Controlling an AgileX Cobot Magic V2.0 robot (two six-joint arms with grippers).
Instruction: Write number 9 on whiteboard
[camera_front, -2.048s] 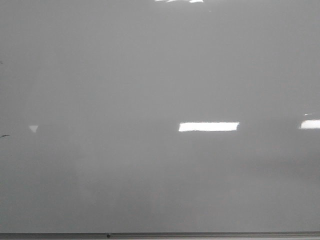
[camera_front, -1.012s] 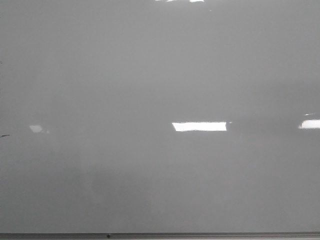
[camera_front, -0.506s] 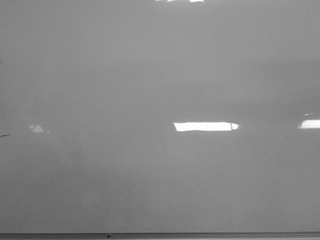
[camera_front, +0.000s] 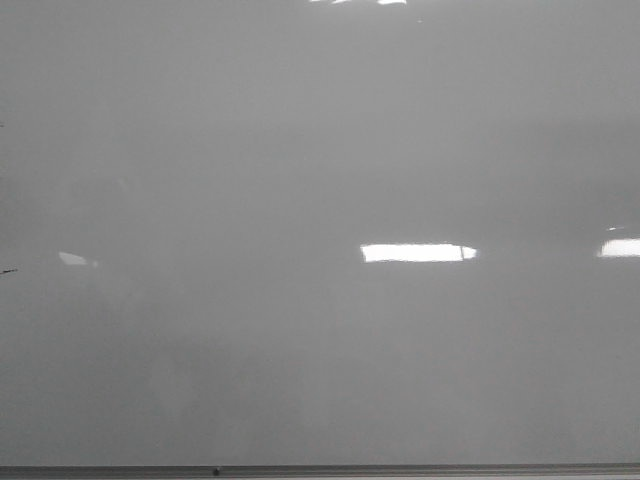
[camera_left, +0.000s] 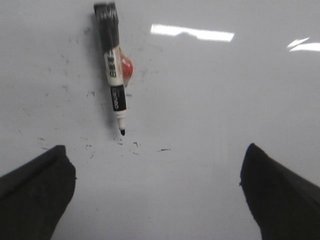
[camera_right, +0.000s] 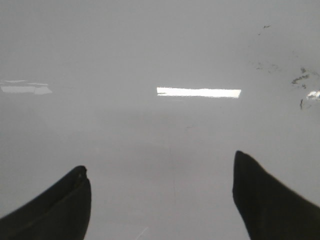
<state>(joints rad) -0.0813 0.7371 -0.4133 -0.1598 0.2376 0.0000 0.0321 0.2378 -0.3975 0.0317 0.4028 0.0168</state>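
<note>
The whiteboard (camera_front: 320, 150) fills the front view, glossy pale grey and bare; no number 9 shows on it. Neither arm appears in the front view. In the left wrist view a black-and-white marker (camera_left: 112, 70) lies uncapped on a glossy white surface, tip (camera_left: 122, 132) toward my left gripper (camera_left: 155, 150), which is open, empty and well short of the marker. A small red object (camera_left: 127, 69) sits right beside the marker's barrel. My right gripper (camera_right: 160, 161) is open and empty over a bare glossy white surface.
A thin metal rim (camera_front: 320, 469) runs along the board's bottom edge. A short black mark (camera_front: 8, 271) sits at the board's left edge. Small ink specks (camera_left: 135, 146) lie near the marker tip, and dark smudges (camera_right: 302, 79) show in the right wrist view.
Only the light reflections on the board have shifted: the middle bright bar slid left, then back right, and the faint left one changed shape. No writing has appeared.
</note>
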